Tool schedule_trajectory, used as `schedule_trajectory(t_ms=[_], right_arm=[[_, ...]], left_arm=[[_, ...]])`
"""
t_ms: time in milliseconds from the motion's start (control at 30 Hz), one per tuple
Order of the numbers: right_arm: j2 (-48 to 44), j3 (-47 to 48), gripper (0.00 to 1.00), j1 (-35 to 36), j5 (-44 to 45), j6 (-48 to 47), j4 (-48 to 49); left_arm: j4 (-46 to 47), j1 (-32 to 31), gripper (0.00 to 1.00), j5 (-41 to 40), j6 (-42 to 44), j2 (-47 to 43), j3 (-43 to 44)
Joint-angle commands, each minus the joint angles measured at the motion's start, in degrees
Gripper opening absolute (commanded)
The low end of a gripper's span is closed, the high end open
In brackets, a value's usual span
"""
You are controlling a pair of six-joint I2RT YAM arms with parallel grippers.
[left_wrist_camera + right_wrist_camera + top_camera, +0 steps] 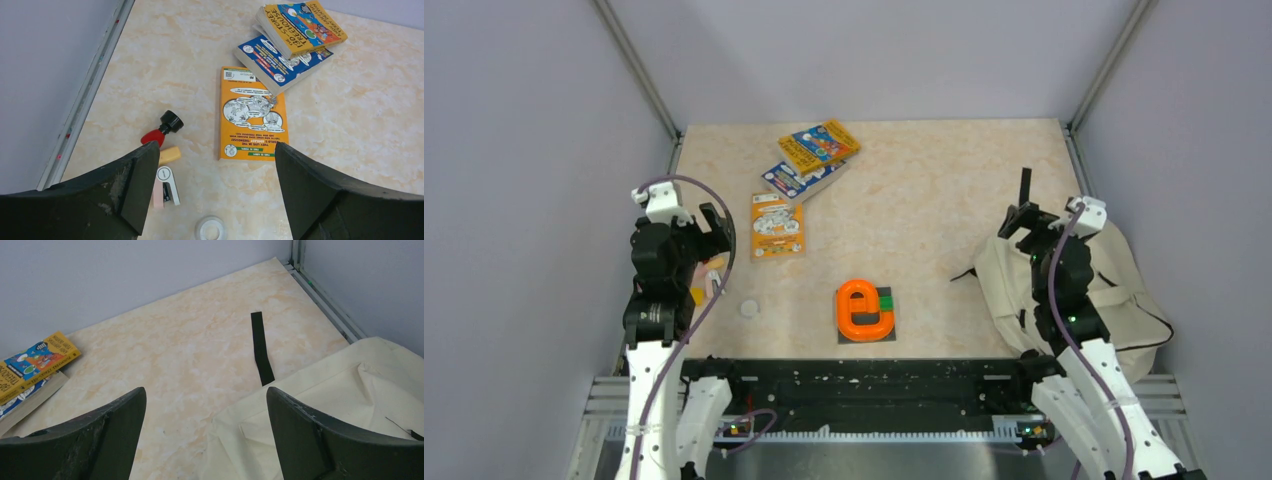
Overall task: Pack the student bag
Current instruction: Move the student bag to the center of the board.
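The bag [1129,285] looks soft, light and floppy, so pinch its strap [261,347] or a fabric edge; your left gripper [214,147] and right gripper [205,395] both gape wide, empty.

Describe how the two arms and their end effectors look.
Both the left arm and right arm have white lower links, black upper joints and a purple cable looping alongside. The left end effector and right end effector each have two broad, dark, wedge-shaped fingers with scuffed inner faces.
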Motion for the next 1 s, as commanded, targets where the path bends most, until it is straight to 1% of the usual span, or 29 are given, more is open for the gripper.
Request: schedule_trajectory(t_ms=[0, 33, 100, 167, 333, 467, 533, 633, 700, 800, 900, 967], right_arm=[[0.2, 2.1, 0.96, 0.5, 1.0, -0.3, 1.0], [0.0, 2.1, 0.98, 0.5, 1.7, 0.1, 0.9], [-0.6, 2.1, 0.99, 0.5, 4.0, 0.8, -0.1], [-0.6, 2.4, 0.99, 0.5, 5.4, 1.4, -1.4], [-0.3, 2.8, 0.99, 0.5, 5.4, 2.6, -3.3], [2.3, 5.2, 0.99, 0.5, 5.3, 4.3, -7.0], [4.8, 7.1, 0.99, 0.5, 6.2, 6.1, -11.1], [10.1, 11.8, 0.99, 0.2, 7.1, 10.0, -21.8], [13.0, 14.0, 0.99, -0.3, 4.9, 11.2, -27.2], [15.5, 13.5, 0.99, -2.0, -0.6, 13.6, -32.0], [16.4, 10.8, 0.99, -4.3, -9.2, 16.3, -32.8], [17.5, 9.5, 0.99, -4.8, -13.2, 18.0, -33.2]], left_arm=[[2.9, 0.2, 0.90, 0.3, -0.4, 0.3, -0.3], [3.0, 0.2, 0.90, 0.7, -0.5, 0.5, -0.2], [2.9, 0.2, 0.90, 3.0, 0.5, 0.7, 0.3], [3.2, 0.2, 0.90, 2.9, -0.4, 0.4, 0.5], [4.4, 0.2, 0.92, 2.9, -1.3, 0.6, -0.8], [2.5, 0.2, 0.92, 2.3, -1.3, 2.5, 0.2], [2.1, 0.2, 0.93, 2.6, -1.3, 2.9, 0.2], [2.3, 0.2, 0.93, 3.5, -1.4, 2.8, -0.1], [2.3, 0.2, 0.93, 3.9, -1.4, 2.8, -0.1], [2.3, 0.2, 0.93, 4.7, -1.7, 3.1, 0.1], [2.3, 0.2, 0.93, 5.3, -1.9, 3.1, 0.2], [2.2, 0.2, 0.93, 5.8, -2.0, 3.1, 0.1]])
